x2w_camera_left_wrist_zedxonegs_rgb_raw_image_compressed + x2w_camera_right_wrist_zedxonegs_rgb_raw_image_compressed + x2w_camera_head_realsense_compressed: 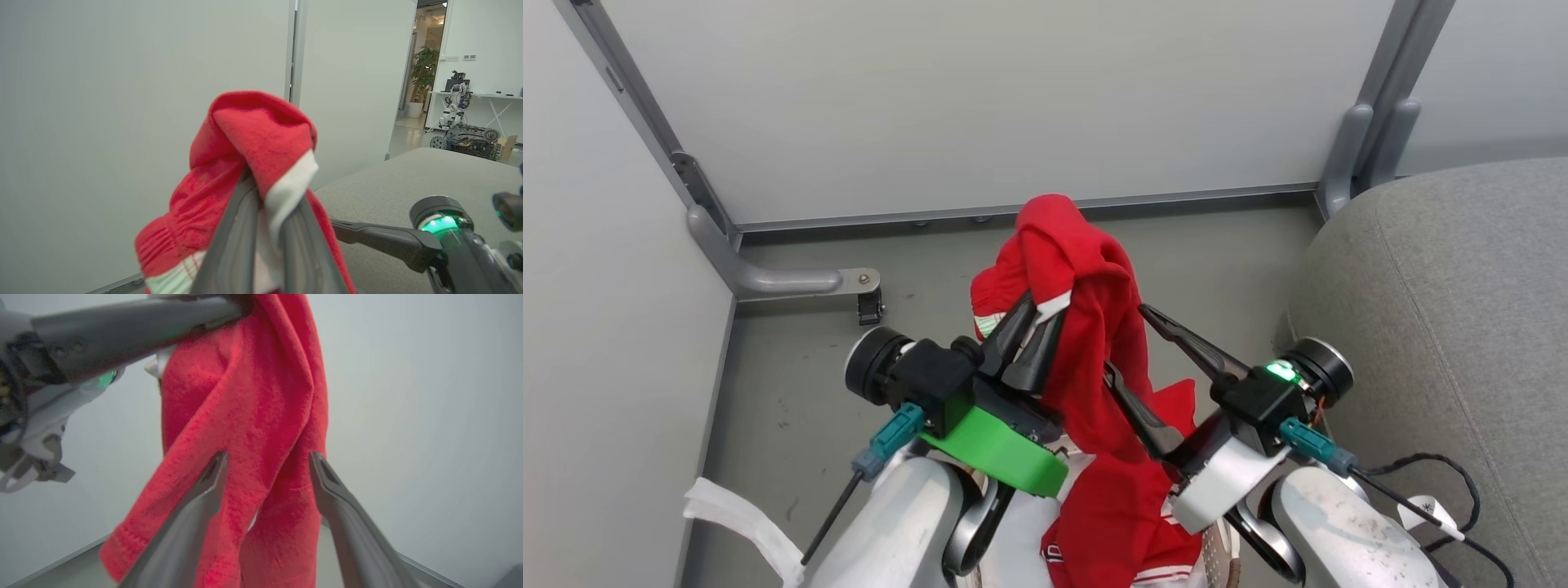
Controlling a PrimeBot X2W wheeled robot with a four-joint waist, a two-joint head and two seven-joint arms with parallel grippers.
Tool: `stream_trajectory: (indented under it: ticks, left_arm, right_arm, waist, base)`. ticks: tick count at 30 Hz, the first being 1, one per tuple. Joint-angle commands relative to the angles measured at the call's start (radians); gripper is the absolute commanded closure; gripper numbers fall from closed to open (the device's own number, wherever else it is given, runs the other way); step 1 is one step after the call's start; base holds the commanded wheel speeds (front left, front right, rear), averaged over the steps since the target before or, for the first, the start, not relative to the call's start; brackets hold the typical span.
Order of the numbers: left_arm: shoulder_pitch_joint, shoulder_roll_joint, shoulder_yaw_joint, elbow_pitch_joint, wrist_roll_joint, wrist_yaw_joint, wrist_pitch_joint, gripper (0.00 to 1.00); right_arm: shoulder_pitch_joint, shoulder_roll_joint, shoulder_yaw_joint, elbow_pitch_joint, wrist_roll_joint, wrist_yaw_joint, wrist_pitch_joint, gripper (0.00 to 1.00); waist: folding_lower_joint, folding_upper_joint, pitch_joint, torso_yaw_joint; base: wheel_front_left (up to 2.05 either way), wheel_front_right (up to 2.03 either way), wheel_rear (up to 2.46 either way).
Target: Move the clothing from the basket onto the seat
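Note:
The red clothing point(1094, 343) hangs lifted, with my left gripper point(1036, 325) shut on its upper folds. In the left wrist view the left gripper point(267, 192) pinches red fabric point(253, 134) with white trim. My right gripper point(1125, 339) is open, one finger on each side of the hanging cloth. The right wrist view shows the right gripper point(267, 457) straddling the red drape point(253, 396) without pinching it. The cloth's lower end trails down between my forearms. A sliver of the basket point(1223, 557) peeks out below. The grey seat point(1445, 327) lies to the right.
Pale partition walls point(980, 98) close off the back and left. A metal foot with a caster point(869, 307) stands on the grey floor. A white strip point(735, 514) lies at lower left, and black cables point(1437, 482) rest on the seat's edge.

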Motion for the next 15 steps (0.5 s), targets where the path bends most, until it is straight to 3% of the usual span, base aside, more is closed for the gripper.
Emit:
stream_trajectory:
  ticks: [1,10,11,12,15]
  left_arm:
    - [-0.013,0.002,-0.011,-0.002,-0.010,-0.002,0.000,1.00]
    - [-0.013,0.002,-0.164,-0.021,-0.086,-0.002,0.000,1.00]
    - [-0.013,0.002,-0.177,-0.023,-0.094,-0.002,0.000,1.00]
    - [-0.012,0.002,-0.190,-0.023,-0.101,-0.002,0.000,1.00]
    - [-0.010,0.001,-0.217,-0.021,-0.114,-0.003,0.000,1.00]
  right_arm:
    - [-0.018,0.005,0.004,0.000,-0.011,-0.001,-0.004,0.00]
    - [-0.089,0.065,-0.057,0.109,-0.079,-0.001,-0.003,0.00]
    - [-0.091,0.070,-0.060,0.125,-0.080,-0.001,-0.003,0.30]
    - [-0.091,0.075,-0.055,0.149,-0.071,-0.001,-0.003,1.00]
    - [-0.102,0.083,-0.047,0.196,-0.041,-0.001,-0.002,1.00]
  waist:
    - [0.0001,0.0040,0.002,0.010]
    - [0.0001,0.0040,0.001,0.080]
    - [0.0001,0.0040,0.000,0.088]
    - [0.0001,0.0040,-0.001,0.097]
    - [0.0001,0.0040,-0.005,0.118]
  base:
    - [0.00,0.00,0.00]
    - [0.00,0.00,0.00]
    - [0.00,0.00,0.00]
    - [0.00,0.00,0.00]
    - [0.00,0.00,0.00]
